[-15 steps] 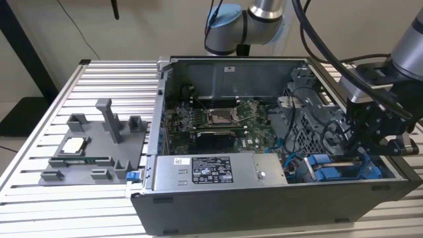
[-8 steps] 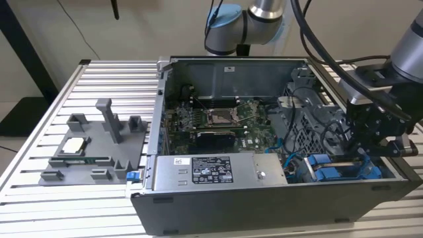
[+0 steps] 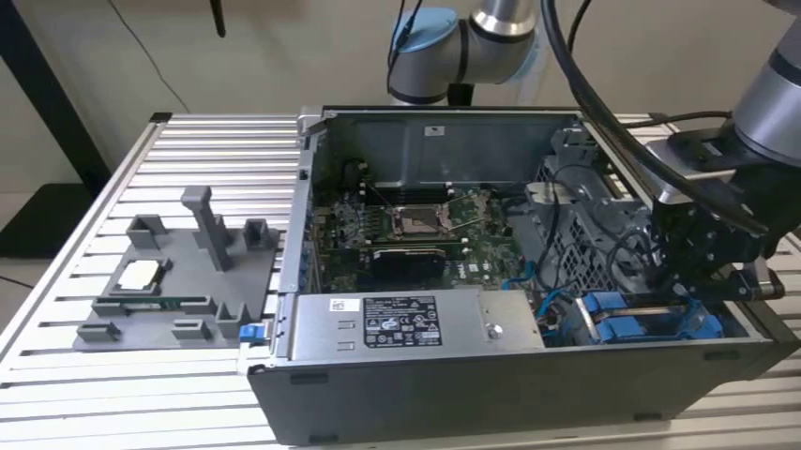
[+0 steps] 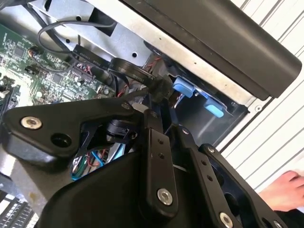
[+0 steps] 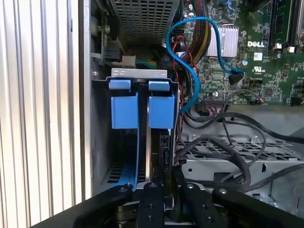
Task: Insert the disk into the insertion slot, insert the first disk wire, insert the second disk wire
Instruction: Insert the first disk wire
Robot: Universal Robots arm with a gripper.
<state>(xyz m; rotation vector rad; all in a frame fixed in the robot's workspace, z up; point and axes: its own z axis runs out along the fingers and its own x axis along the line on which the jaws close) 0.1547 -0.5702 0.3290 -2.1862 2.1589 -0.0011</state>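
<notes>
A ribbed aluminium surface [image 3: 225, 150] carries an open dark grey computer case [image 3: 501, 394], which takes up the middle and the exterior view's right. The grey robot arm [image 3: 763, 103] comes down from the far right into the case's near right corner. On the exterior view's left, beside the case, sits a flat grey plastic fixture tray [image 3: 175, 272] with upright posts. Inside the case a grey metal box with a black-and-white sticker [image 3: 414, 323] lies along the near wall, and a green motherboard [image 3: 414, 225] lies beyond it. The insertion slot [image 5: 100, 142], a dark grey metal bay with bright blue plastic fittings, sits right of that box. The black hand [image 4: 159, 94] reaches down into this slot, close to the blue tabs; its fingers are nearly closed. The disk [image 5: 148, 159] stands on edge within the slot, its thin silver edge and blue carrier rail showing just beside the hand. A light blue cable [image 5: 199, 19] curves over the motherboard.
</notes>
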